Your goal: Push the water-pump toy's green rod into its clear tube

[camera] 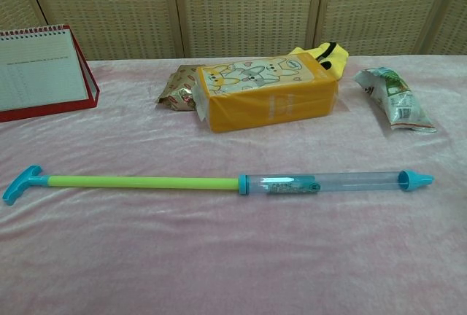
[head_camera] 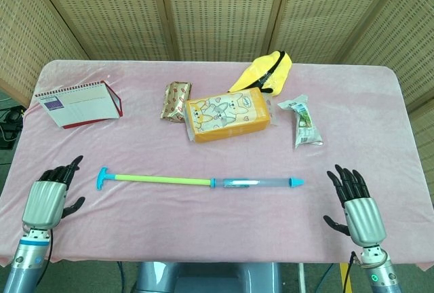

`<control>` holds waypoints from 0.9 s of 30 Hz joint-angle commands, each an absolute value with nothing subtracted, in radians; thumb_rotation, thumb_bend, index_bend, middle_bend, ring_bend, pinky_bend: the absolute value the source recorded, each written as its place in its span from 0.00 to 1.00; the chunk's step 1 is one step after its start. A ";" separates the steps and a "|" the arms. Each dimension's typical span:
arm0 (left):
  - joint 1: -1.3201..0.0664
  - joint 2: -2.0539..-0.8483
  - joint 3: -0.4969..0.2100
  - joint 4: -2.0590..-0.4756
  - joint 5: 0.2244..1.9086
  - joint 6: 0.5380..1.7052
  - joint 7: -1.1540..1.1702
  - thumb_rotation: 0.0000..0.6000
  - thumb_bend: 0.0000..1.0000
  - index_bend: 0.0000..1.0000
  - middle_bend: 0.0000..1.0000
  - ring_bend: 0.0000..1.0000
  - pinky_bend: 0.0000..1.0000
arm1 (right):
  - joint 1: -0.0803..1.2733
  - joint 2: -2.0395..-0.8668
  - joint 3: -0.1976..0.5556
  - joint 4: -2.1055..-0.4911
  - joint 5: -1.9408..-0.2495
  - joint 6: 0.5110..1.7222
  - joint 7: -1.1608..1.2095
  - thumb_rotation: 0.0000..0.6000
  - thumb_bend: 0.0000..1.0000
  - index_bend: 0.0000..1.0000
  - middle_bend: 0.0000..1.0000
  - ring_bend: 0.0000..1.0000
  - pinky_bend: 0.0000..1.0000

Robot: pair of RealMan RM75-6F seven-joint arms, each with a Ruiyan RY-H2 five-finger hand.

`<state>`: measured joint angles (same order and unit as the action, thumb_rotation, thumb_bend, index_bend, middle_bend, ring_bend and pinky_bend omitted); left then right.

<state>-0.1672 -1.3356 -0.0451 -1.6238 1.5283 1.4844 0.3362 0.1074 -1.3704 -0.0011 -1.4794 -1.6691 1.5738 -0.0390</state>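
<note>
The water-pump toy (head_camera: 200, 182) lies flat across the near middle of the pink table (head_camera: 380, 110), its green rod (head_camera: 161, 180) drawn fully out to the left, ending in a blue T-handle (head_camera: 102, 177), and its clear tube (head_camera: 254, 183) capped by a blue nozzle (head_camera: 296, 182). Behind it sit an orange box (head_camera: 228, 115), a foil packet (head_camera: 176, 100), a yellow pouch (head_camera: 264, 71), a snack bag (head_camera: 304, 122) and a desk calendar (head_camera: 78, 104). The left hand (head_camera: 49, 194) hovers near the handle, apparently with fingers half curled and holding nothing; the right hand (head_camera: 356, 205) is spread, well apart.
</note>
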 commanded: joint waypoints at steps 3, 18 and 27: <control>-0.251 -1.368 -0.124 -1.632 1.386 1.339 0.383 1.00 0.26 0.44 0.82 0.73 0.73 | 0.108 -1.367 -0.001 -1.484 -1.665 1.566 -0.035 1.00 0.14 0.01 0.00 0.00 0.00; -0.444 -1.409 -0.200 -1.643 0.949 1.072 0.681 1.00 0.34 0.43 0.85 0.76 0.74 | 0.114 -1.369 -0.002 -1.479 -1.649 1.529 -0.032 1.00 0.14 0.02 0.00 0.00 0.00; -0.491 -1.457 -0.171 -1.617 0.867 1.072 0.735 1.00 0.34 0.44 0.85 0.76 0.74 | 0.114 -1.371 0.000 -1.476 -1.643 1.523 -0.031 1.00 0.14 0.02 0.00 0.00 0.00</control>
